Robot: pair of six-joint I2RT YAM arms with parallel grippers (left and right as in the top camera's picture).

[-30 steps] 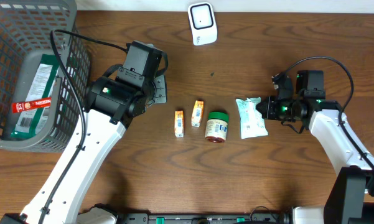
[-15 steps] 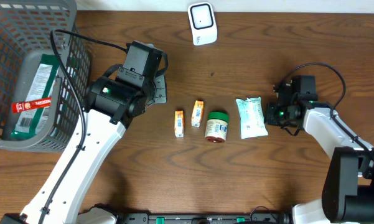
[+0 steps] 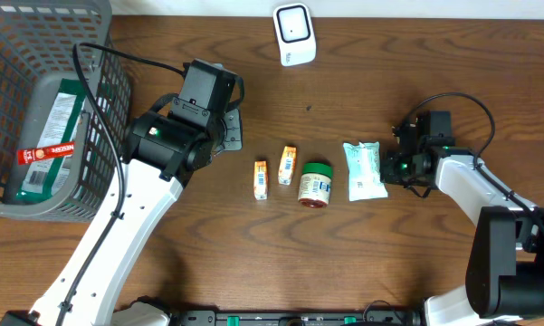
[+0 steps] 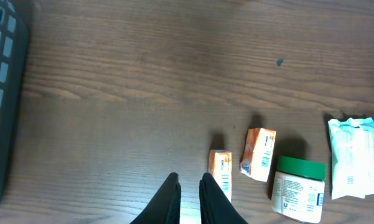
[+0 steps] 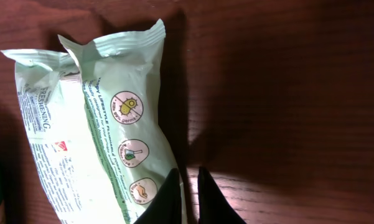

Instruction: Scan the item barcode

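We are judging the job as barely started. The dark brown wooden bench point(image 3: 389, 72) is carrying everything, and nothing is being held up for scanning. The grey plastic mesh basket point(image 3: 2, 72) is sitting at the left edge with a couple of flat packets lying inside (whether those are scanned items, we cannot tell). The small white scanner point(image 3: 294, 34) is standing alone at the far edge, well apart from the goods.

The pale green plastic pouch point(image 3: 366, 170) is lying flat on the bench, at the right end of the row. It is looking like the item in hand, since the right claw point(image 5: 187, 180) is hanging at its right edge, its fingers nearly together and gripping nothing. Next in the row, the green-lidded white jar point(image 3: 315, 184) and the two small orange-and-white cartons point(image 3: 288, 166) are lying untouched.

The left claw point(image 4: 188, 186) is hovering near the leftmost carton, all but closed and empty.

Grasping, lifting, presenting the barcode to the scanner: all of that is waiting to be done.
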